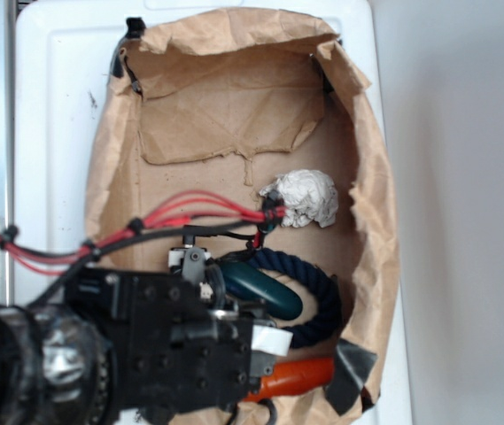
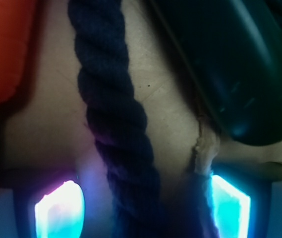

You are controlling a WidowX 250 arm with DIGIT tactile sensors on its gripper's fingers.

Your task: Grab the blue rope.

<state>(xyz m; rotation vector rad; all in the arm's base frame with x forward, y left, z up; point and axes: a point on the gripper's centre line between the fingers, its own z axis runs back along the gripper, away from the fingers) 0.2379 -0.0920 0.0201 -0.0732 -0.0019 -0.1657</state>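
My gripper [image 2: 141, 208] is low over the brown paper floor [image 2: 175, 99], fingers [image 2: 59, 210] spread apart with the blue rope [image 2: 116, 114] running between them, not yet pinched. The rope curves around the dark green oval object [image 1: 265, 288]. The orange carrot [image 1: 298, 376] lies just beside it.

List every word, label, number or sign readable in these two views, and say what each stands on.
None: no readable text in either view.
The blue rope, green oval object, orange carrot, crumpled white wad and brown paper lining bear no print.
The white tag near the claw looks blank.
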